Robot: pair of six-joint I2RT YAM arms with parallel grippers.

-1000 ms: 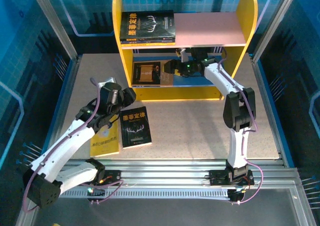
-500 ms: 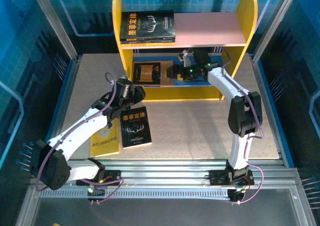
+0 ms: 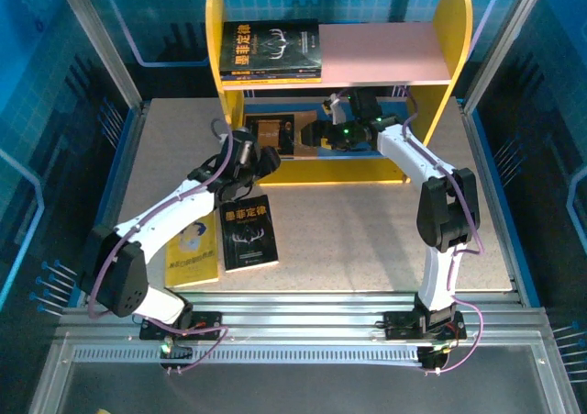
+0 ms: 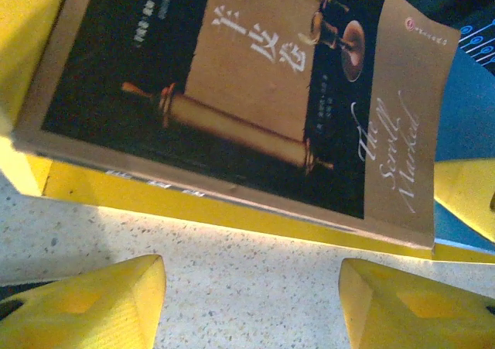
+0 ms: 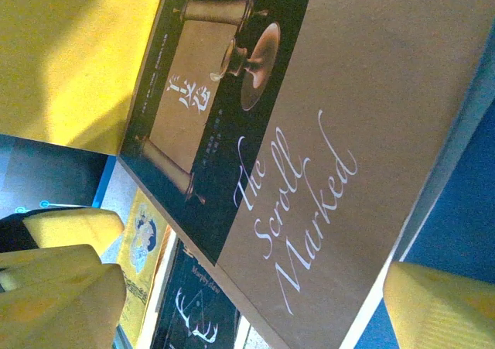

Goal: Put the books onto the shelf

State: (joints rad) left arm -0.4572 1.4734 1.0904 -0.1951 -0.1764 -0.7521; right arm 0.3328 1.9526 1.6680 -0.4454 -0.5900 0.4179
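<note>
The shelf (image 3: pixel 454 38) stands at the back of the table. Two or more books (image 3: pixel 271 47) are stacked on the left of its pink upper board. A brown-black book (image 3: pixel 273 131) lies flat on the blue lower board. My right gripper (image 3: pixel 314 131) is inside the lower tier at that book's right edge, open, with the book's corner (image 5: pixel 309 155) between its spread fingers (image 5: pixel 441 302). My left gripper (image 3: pixel 264 162) hovers open over the table just before the shelf's yellow front lip (image 4: pixel 232 210), facing the same book (image 4: pixel 247 94). A black antler book (image 3: pixel 248 232) and a yellow book (image 3: pixel 194 253) lie on the table.
Blue glass walls and metal posts (image 3: pixel 101 38) enclose the table. The speckled tabletop (image 3: pixel 367 230) spreads right of the loose books. The arm bases sit on the rail (image 3: pixel 303 327) at the near edge.
My left arm has reached forward from over the loose books to the shelf's lower front. The right gripper has shifted slightly inside the lower tier. The brown-black book stays put.
</note>
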